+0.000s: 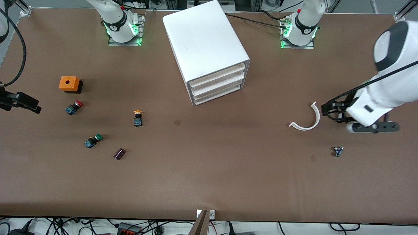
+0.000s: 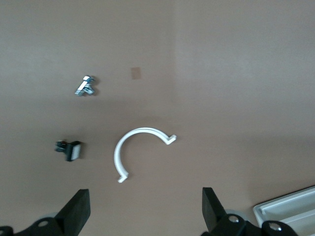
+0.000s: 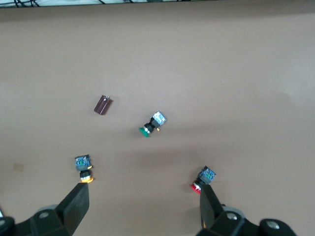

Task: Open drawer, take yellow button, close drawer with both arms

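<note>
**Still: both grippers spread, drawer shut, button out on the table**

Up in the air toward the left arm's end of the table: left gripper (image 2: pixel 142 209), jaws spread wide, nothing between them. Below it a curved white plastic clip (image 1: pixel 307 119) and, nearer the front camera, a small metal-and-blue part (image 1: pixel 338 151). In the left wrist view also a small dark block with a white face (image 2: pixel 70 150), too small to name, and a corner of the white cabinet (image 2: pixel 285 211) at the picture's edge.

At the right arm's end: right gripper (image 3: pixel 142 209), likewise released and empty, hovering over bare table among the push-buttons. In the front view only a dark piece of it showing at the picture's edge.

No readable brand, label or writing anywhere.

Counted: three push-buttons — the orange-capped button (image 1: pixel 138 117), lying on the open table toward the right arm's end, well apart from the cabinet; a red-capped one (image 1: pixel 73 107); a green-capped one (image 1: pixel 93 140), nearest the camera of the three. One orange box with a hole in its top (image 1: pixel 69 84), farther from the camera than the red one. One small dark purple block (image 1: pixel 119 153) beside the green one.

Middle of the table: white cabinet (image 1: pixel 202 42) with three tray drawers; topmost drawer (image 1: pixel 217 77) pushed in flush. Nothing standing in front of it.
</note>
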### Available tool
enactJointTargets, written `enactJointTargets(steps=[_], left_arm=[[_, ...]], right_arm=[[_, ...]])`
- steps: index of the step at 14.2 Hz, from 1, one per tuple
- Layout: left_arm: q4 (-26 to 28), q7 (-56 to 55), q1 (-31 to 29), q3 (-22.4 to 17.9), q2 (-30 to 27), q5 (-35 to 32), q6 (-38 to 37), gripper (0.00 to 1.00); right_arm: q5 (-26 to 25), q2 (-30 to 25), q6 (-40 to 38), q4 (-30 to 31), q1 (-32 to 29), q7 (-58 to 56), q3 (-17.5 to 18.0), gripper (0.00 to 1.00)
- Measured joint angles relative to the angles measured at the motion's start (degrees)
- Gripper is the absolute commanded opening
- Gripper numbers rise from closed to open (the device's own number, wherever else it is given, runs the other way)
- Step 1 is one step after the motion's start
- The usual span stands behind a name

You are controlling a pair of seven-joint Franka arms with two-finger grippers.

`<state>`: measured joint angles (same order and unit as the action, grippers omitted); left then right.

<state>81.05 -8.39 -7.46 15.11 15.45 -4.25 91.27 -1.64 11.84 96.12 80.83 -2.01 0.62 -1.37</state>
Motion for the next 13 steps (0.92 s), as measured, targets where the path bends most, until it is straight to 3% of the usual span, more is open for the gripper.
enactJointTargets(steps=[5, 9, 13], left_arm=[[9.39, 11.44, 3.42, -10.86, -10.87, 4.28, 3.26, 1.00], [14.90, 12.13, 5.45, -11.50, -16.28, 4.28, 7.66, 1.00], [15.34, 12.32, 5.60, -11.74, -16.53, 4.28, 6.29, 1.00]], right_arm=[[0.00, -3.79, -0.84, 5.57, 0.07, 0.00, 0.22, 1.00], [-0.01, -8.83, 1.52, 13.40, 0.09, 0.00, 0.32, 1.00], [-0.02, -10.01, 2.29, 14.86, 0.08, 0.00, 0.33, 1.00]])
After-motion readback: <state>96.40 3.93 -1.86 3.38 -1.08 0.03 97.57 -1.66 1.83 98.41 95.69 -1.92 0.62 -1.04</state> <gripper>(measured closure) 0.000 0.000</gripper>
